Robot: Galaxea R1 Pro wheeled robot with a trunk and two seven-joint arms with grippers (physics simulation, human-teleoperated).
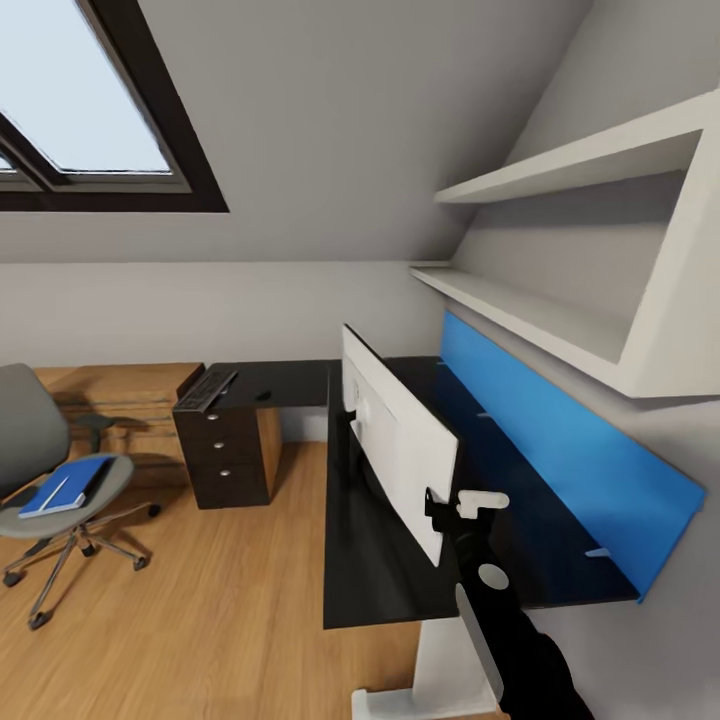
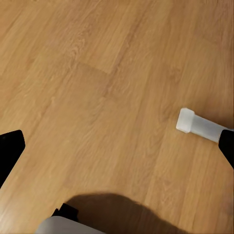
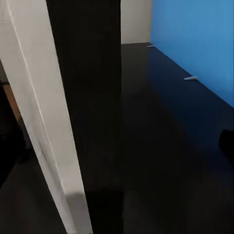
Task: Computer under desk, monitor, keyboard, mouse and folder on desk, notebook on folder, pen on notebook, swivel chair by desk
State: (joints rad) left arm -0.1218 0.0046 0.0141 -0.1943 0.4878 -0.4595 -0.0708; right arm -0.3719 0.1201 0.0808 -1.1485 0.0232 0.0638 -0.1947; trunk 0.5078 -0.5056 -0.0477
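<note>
Right fingers (image 1: pixel 452 505) grip the monitor (image 1: pixel 395 440) edge on the desk (image 1: pixel 380 560); left fingers' state unclear above floor (image 2: pixel 107 97).

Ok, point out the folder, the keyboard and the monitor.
folder (image 1: pixel 72 484), head view, its blue cover.
keyboard (image 1: pixel 205 388), head view, middle of its key rows.
monitor (image 1: pixel 395 440), head view, its white back.

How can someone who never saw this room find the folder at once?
Look left of the black desk to the grey chair on the wood floor. The folder lies flat on its seat. It is bright blue like the desk's upright back panel, but far smaller and lying flat.
</note>
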